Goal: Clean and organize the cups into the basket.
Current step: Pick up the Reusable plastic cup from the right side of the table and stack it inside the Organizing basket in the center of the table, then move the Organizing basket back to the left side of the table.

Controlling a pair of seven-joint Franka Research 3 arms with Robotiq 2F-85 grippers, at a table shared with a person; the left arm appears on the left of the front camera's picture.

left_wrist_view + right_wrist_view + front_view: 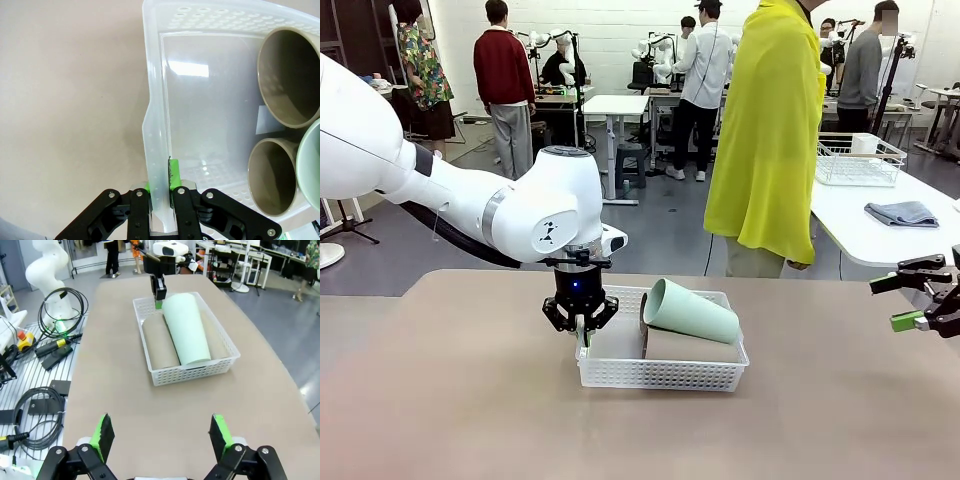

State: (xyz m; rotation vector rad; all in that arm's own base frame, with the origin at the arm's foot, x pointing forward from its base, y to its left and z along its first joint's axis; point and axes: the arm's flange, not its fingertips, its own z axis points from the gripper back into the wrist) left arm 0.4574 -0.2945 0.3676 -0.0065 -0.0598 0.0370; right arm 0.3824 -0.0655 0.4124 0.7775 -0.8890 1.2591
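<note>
A white lattice basket (660, 378) stands mid-table. Inside it, two taupe-brown cups (160, 342) (216, 337) lie side by side, and a mint green cup (690, 310) lies across the top of them. In the left wrist view I look into the brown cups' mouths (290, 77) (270, 175), with the mint cup's rim (311, 155) at the picture's right edge. My left gripper (581, 338) points straight down and is shut on the basket's left wall (155, 100), one green pad on each side of the rim. My right gripper (161, 437) hovers open over the table's right end (910, 300), holding nothing.
A person in a yellow top (765, 130) stands at the table's far side. A second white table at the back right holds a wire-framed crate (858, 160) and a grey cloth (902, 213). Cables (55, 310) lie beside the table in the right wrist view.
</note>
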